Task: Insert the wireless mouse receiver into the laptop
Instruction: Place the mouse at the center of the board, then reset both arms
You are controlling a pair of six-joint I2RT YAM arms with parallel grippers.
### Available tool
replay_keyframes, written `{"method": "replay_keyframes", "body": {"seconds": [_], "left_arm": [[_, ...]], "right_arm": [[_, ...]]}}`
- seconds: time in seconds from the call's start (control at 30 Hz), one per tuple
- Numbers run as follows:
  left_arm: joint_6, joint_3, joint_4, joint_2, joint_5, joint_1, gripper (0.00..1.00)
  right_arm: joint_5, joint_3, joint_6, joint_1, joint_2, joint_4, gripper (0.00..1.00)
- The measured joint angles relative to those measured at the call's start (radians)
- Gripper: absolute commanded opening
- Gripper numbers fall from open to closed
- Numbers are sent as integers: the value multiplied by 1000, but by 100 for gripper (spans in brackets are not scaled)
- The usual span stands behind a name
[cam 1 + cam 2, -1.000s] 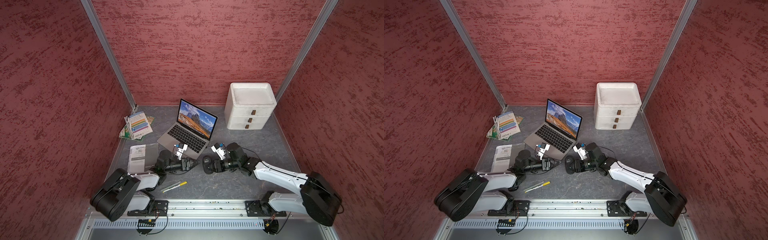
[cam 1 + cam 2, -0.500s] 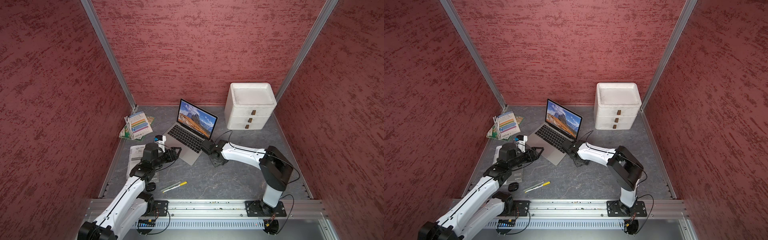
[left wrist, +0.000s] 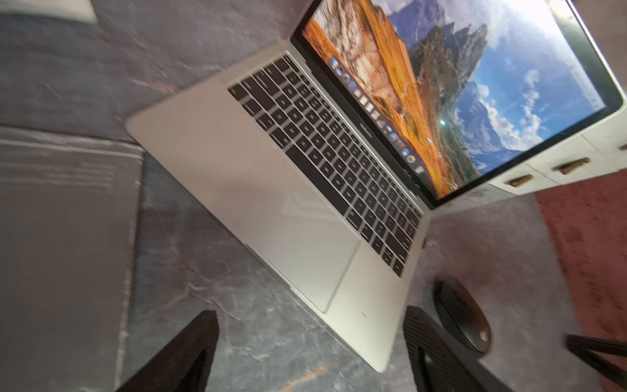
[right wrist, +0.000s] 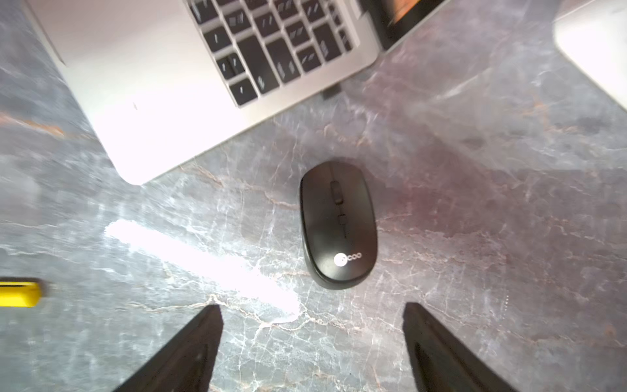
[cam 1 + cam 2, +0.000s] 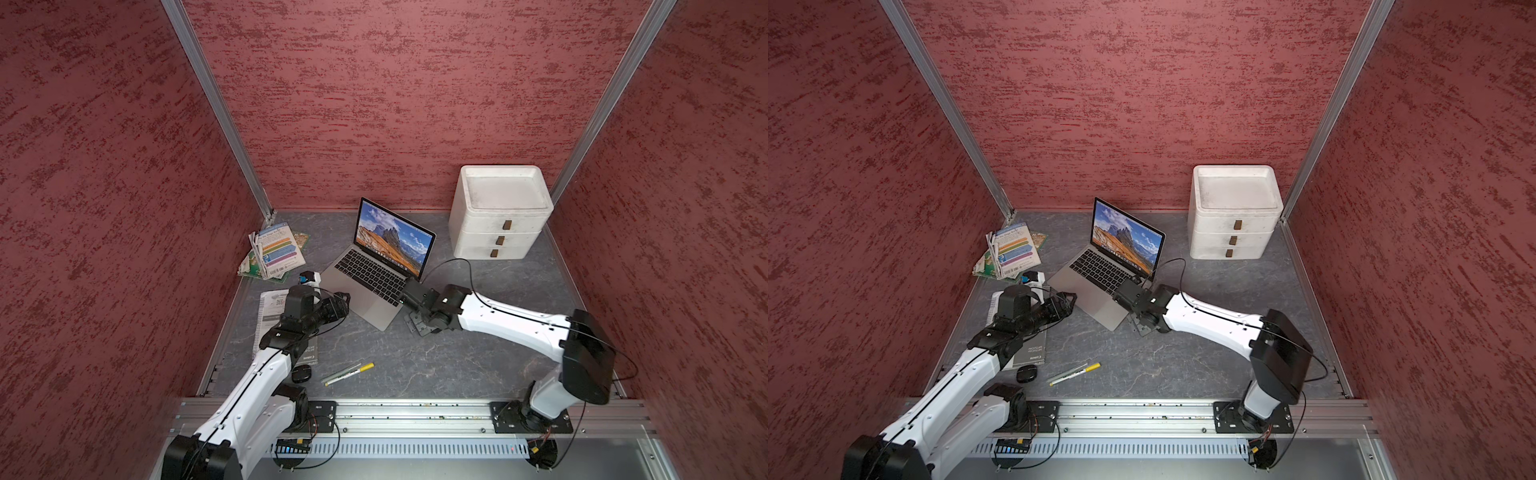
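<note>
Right wrist view: right gripper [image 4: 312,307] spread wide, empty, touching nothing; black wireless mouse [image 4: 339,224] lies near the laptop [image 4: 152,85] front corner. Small dark stub [image 4: 331,91], blurred, sits against the laptop's side edge. Left gripper [image 3: 310,312]: spread wide, empty, beside the laptop's front edge. Laptop open, screen lit.

We see the left arm [image 5: 257,386] stretched from the front left corner of the worktop [image 5: 457,357] along its left edge, the left gripper [image 3: 310,314] pointing toward the middle, jaws spread wide and empty. The right arm [image 5: 511,320] reaches from the front right corner to the centre, where the right gripper [image 4: 312,307] points down, equally wide and empty.
</note>
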Motion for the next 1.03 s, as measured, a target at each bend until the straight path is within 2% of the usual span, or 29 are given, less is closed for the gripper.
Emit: {"method": "replay_keyframes", "body": {"seconds": [0.07, 0.2, 0.27, 0.37, 0.5, 0.63, 0.73, 1.03], "left_arm": [[16, -15, 68, -4, -61, 66, 100], [96, -82, 285, 13, -163, 194, 100], [176, -136, 495, 111, -198, 217, 100], [254, -208, 806, 336, -194, 230, 100], [343, -217, 1060, 618, -130, 214, 100], [425, -123, 1086, 687, -100, 150, 100], [432, -67, 1111, 685, -130, 148, 100], [441, -64, 1121, 683, -189, 148, 100]], "right_arm": [[-8, -126, -14, -119, -156, 112, 98], [0, -371, -96, -528, -352, 388, 99], [-5, -475, -138, -710, -368, 529, 98], [-23, -562, -191, -834, -316, 715, 98], [-64, -671, -282, -879, -193, 1101, 98], [-135, -794, -341, -900, -23, 1455, 98], [-195, -794, -368, -916, 62, 1529, 99], [-269, -768, -393, -923, 61, 1661, 99]]}}
